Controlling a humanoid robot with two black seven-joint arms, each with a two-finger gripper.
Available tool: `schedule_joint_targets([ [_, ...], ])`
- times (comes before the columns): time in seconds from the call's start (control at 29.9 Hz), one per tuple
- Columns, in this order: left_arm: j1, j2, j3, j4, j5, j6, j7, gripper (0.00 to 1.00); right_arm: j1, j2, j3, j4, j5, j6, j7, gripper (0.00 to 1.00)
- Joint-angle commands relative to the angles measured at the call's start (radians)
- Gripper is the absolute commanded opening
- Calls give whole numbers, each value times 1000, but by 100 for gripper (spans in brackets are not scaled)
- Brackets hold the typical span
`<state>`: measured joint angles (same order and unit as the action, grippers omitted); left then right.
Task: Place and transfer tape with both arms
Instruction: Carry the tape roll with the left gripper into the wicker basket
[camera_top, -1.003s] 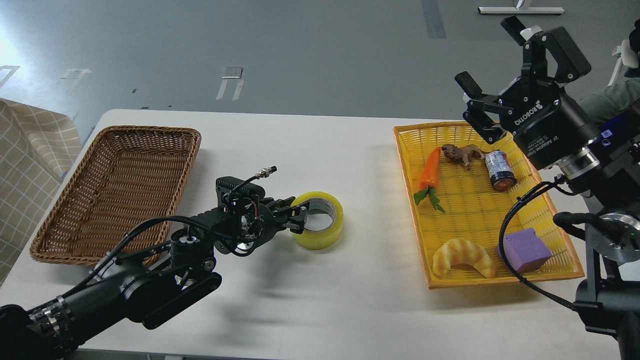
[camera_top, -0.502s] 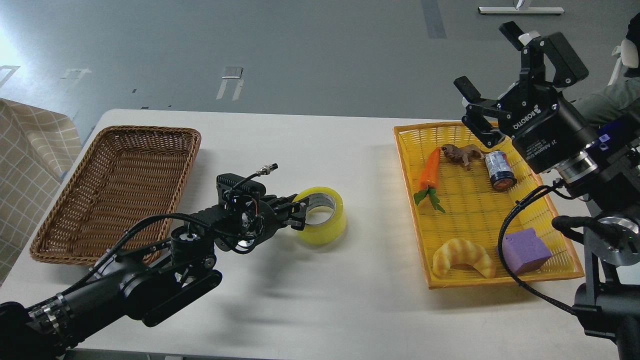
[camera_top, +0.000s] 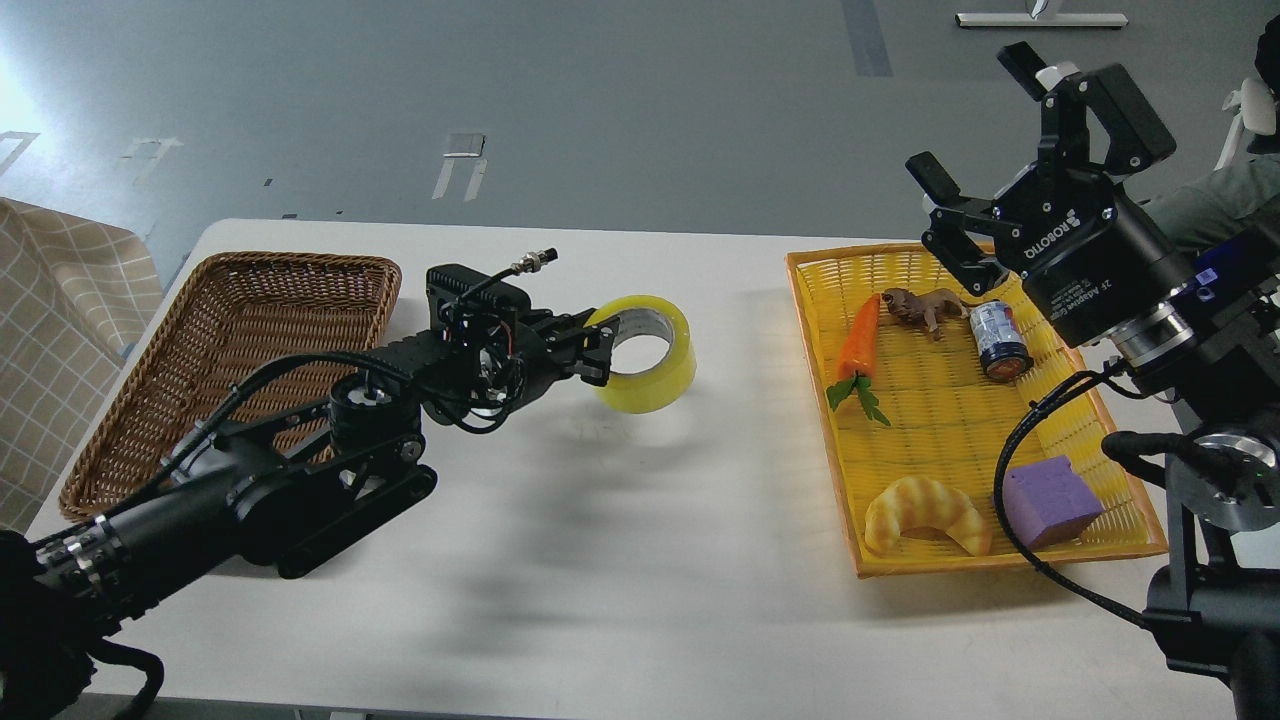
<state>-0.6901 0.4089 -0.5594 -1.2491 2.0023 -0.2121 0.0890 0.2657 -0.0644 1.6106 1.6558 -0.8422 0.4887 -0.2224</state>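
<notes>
The tape (camera_top: 650, 362), a yellow translucent roll with a pale core, hangs in the air above the middle of the white table (camera_top: 620, 560). My left gripper (camera_top: 597, 352) is shut on the roll's left wall, one finger inside the ring. Its shadow falls on the table below. My right gripper (camera_top: 975, 125) is open and empty, raised above the far end of the yellow tray (camera_top: 830, 420), well apart from the tape.
A brown wicker basket (camera_top: 235, 370) lies at the left, holding nothing. The yellow tray at the right holds a carrot (camera_top: 860, 340), a small brown animal figure (camera_top: 920, 305), a can (camera_top: 998, 340), a croissant (camera_top: 925, 512) and a purple block (camera_top: 1050, 498).
My left gripper has lifted the tape off the table and carried it upward. The right gripper has barely moved.
</notes>
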Motion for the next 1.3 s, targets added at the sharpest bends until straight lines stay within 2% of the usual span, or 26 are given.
schedule_joint_targets([
  [0.0, -63, 82, -4, -4, -42, -4, -21, 17, 4, 0, 0, -1, 0, 0, 0, 100],
  [0.13, -95, 249, -7, -33, -111, -4, -43, 17, 7, 0, 0, -2, -2, 0, 0, 100],
  [0.23, -98, 378, -5, -35, -152, 2, -109, 17, 7, 0, 0, -2, -2, 0, 0, 100],
  [0.4, -75, 545, 1, -41, -161, 26, -123, 17, 10, 1, -1, -4, 0, 0, 0, 100],
  [0.64, 56, 705, 3, -21, -255, 76, -175, 17, 10, 8, -3, -4, -2, 0, 0, 100],
  [0.7, 86, 712, 1, -12, -255, 79, -178, 17, 10, 8, -6, -2, -2, 0, 0, 100],
  [0.8, 126, 712, 1, 45, -257, 92, -221, 17, 10, 6, -17, -1, -2, 0, 0, 100],
  [0.9, 165, 699, 3, 147, -257, 160, -256, 17, 12, 5, -17, 1, -2, 0, 0, 100],
  [0.94, 166, 699, 3, 148, -257, 160, -256, 17, 12, 5, -17, 1, -2, 0, 0, 100],
  [1.0, 199, 676, 3, 198, -264, 184, -296, 17, 14, 0, -17, 2, -2, 0, 0, 100],
  [1.07, 204, 659, 4, 221, -269, 186, -314, 17, 14, 0, -17, 2, -2, 0, 0, 100],
  [1.27, 233, 640, 3, 230, -270, 188, -322, 17, 12, 0, -17, 7, -3, 0, 0, 100],
])
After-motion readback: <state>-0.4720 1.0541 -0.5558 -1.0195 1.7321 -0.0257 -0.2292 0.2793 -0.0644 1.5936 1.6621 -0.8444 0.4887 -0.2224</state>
